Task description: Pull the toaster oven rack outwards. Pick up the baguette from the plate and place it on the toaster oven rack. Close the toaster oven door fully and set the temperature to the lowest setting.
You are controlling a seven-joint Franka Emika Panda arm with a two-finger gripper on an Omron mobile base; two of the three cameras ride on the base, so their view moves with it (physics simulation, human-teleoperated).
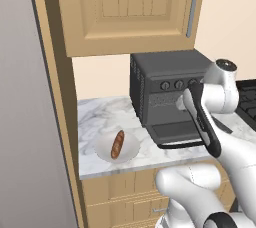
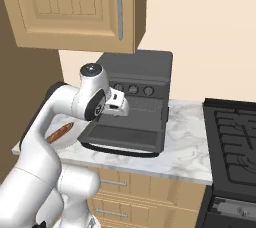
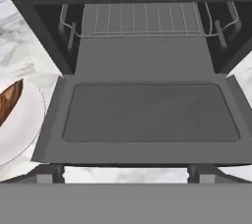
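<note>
Toaster oven door (image 3: pixel 150 112) dropped flat, toaster oven rack (image 3: pixel 142 20) inside cavity

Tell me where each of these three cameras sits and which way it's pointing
Left base view: behind the arm's left, looking forward and down at the toaster oven, baguette on plate; arm at lower right.
Right base view: behind the arm's right, facing the same counter; arm at lower left, gripper before the oven.
Hand view: on the hand, facing the lowered toaster oven door and toaster oven rack.
All three share oven, open door, baguette.
</note>
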